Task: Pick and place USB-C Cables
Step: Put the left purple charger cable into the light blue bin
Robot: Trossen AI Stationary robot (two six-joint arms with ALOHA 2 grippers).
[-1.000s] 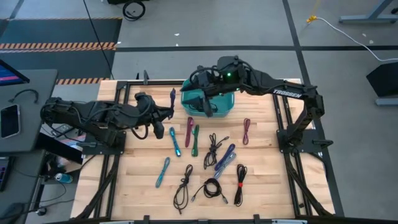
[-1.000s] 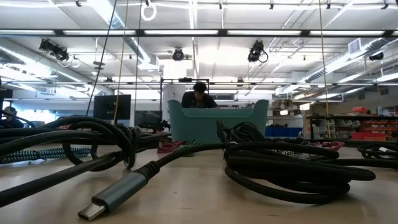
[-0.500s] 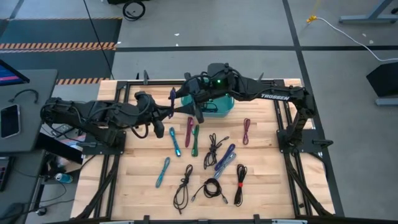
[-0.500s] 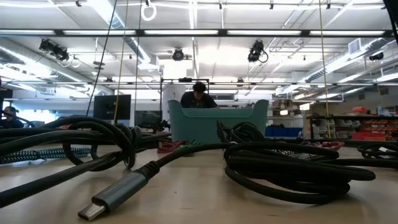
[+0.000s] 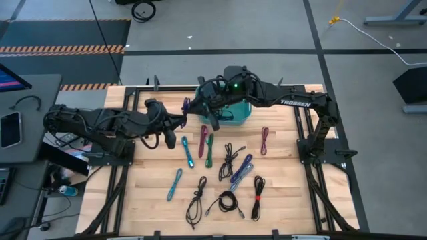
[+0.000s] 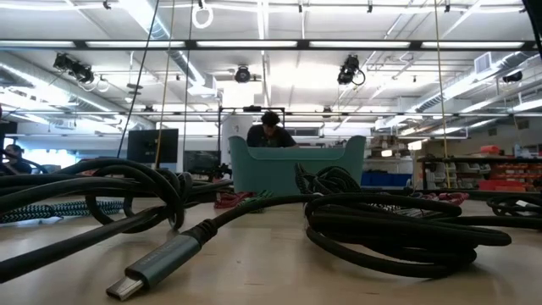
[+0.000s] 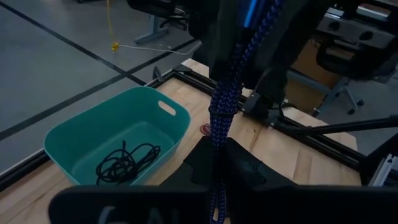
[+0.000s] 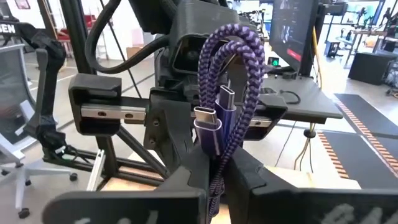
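- Above the table, looking down: my left gripper (image 5: 181,119) and my right gripper (image 5: 198,107) meet just beside the rounded teal plastic bin (image 5: 243,115), both at one folded purple braided cable (image 5: 185,104) held upright. Other USB-C cables (image 5: 227,160) lie in thin folded bundles and loose coils, blue, magenta, green and black, on the pale wooden slat table (image 5: 287,190).
- At table height: a thick black cable with a grey metal plug (image 6: 157,264) fills the foreground. The bin stands behind it, and a person (image 6: 271,129) shows beyond. Neither of my grippers shows.
- From my left wrist: my left jaws are clamped on the cable's lower end, and its woven strand rises into my right gripper. A black coil (image 7: 127,163) lies inside the bin.
- From my right wrist: my right fingers (image 8: 186,175) are pressed together on the fold, with two silver plugs (image 8: 208,121) pointing up within the loop.
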